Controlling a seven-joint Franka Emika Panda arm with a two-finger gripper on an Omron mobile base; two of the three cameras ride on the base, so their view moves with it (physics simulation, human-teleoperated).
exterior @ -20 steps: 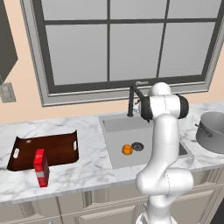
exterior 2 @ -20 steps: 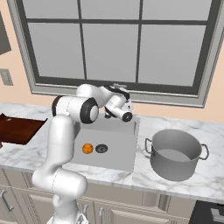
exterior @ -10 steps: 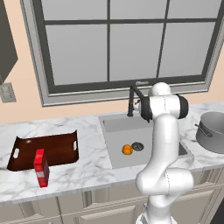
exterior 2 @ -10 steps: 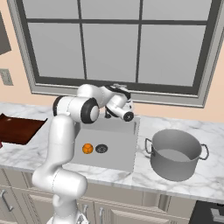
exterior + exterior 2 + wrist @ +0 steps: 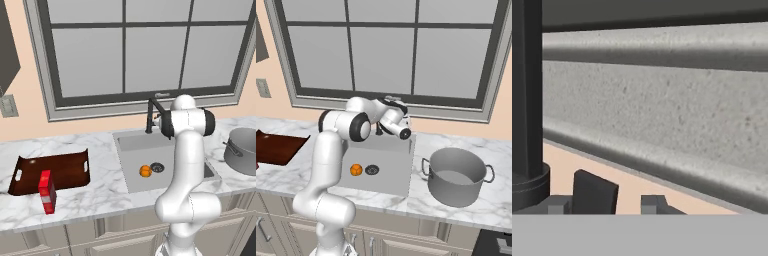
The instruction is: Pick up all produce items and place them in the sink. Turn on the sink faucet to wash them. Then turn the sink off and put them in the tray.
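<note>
step: turn water on | small round orange fruit [image 5: 145,171] in grey sink [image 5: 131,142], mid frame | tool [image 5: 617,204] by thin black faucet [image 5: 151,114], can't tell if open | tip: push handle slow, stay on it

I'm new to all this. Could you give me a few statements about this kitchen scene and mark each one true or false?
1. The orange fruit lies in the sink, beside the drain. True.
2. The red box stands inside the pot. False: it stands at the wooden tray; the pot sits on the counter at the sink's other side.
3. The tray holds the fruit. False: the fruit is in the sink.
4. The faucet stands behind the sink. True.
</note>
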